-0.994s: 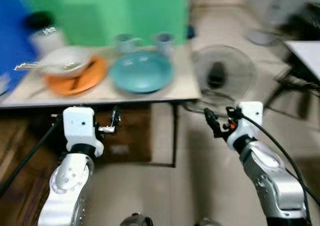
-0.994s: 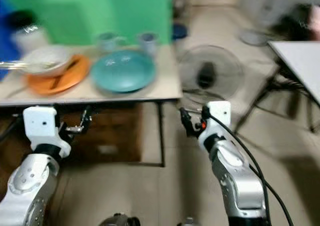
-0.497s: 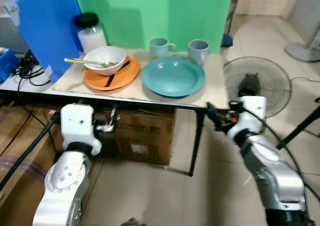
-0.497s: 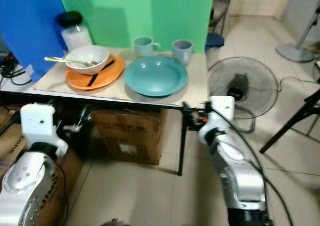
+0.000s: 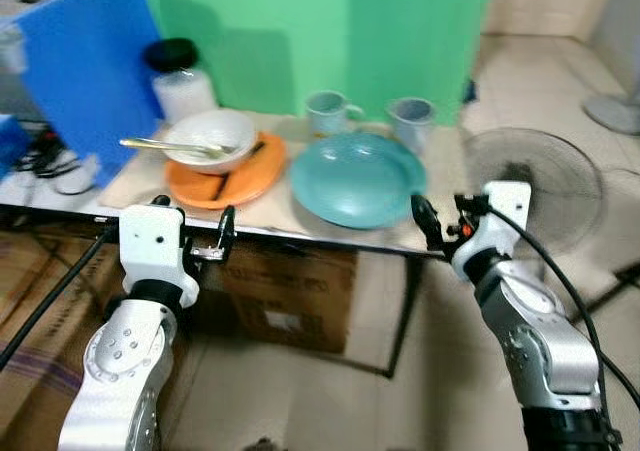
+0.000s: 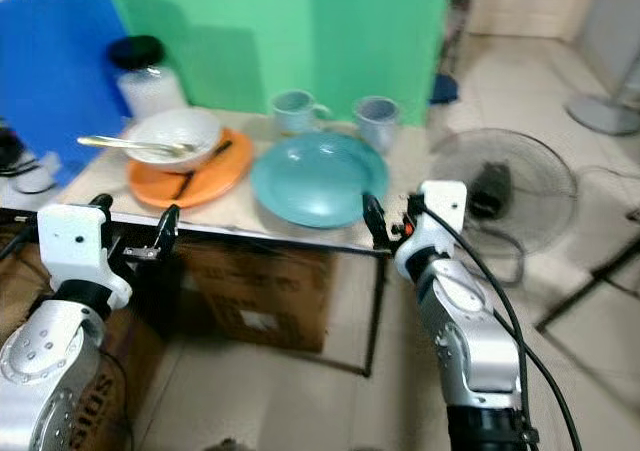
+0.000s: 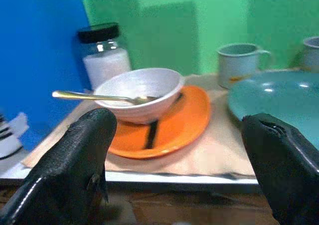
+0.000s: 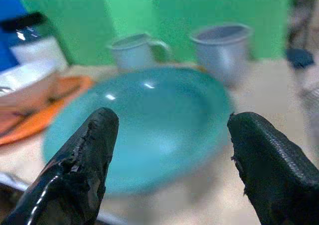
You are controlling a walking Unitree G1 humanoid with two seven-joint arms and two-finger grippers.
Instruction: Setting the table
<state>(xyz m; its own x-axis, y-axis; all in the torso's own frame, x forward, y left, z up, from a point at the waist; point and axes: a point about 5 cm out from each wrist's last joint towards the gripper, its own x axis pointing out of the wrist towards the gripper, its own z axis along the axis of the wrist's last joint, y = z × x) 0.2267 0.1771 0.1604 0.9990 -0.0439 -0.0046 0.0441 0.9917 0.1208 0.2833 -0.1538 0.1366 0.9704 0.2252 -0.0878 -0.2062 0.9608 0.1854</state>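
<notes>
A desk (image 5: 120, 186) stands before a green backdrop (image 5: 300, 31), with a blue board (image 5: 85, 66) leaning at its left end. On the desk's left part sits an orange plate (image 5: 225, 176) carrying a white bowl (image 5: 212, 139); a metal spoon (image 5: 165, 146) rests in the bowl with its handle jutting out to the left. Behind the bowl stands a clear jar with a black lid (image 5: 182, 81). Just right of the orange plate lies a teal plate (image 5: 358, 179), and behind it two pale mugs (image 5: 330, 111) stand side by side (one has its handle facing right). The left end effector (image 5: 222, 233) hovers at the near desk edge in front of the orange plate, fingers spread wide and holding nothing. The right end effector (image 5: 428, 226) hovers at the near edge by the teal plate, its fingers also wide apart and empty. Under the desk sits a cardboard box (image 5: 290, 291), and a floor fan (image 5: 545, 176) stands off to the right.
</notes>
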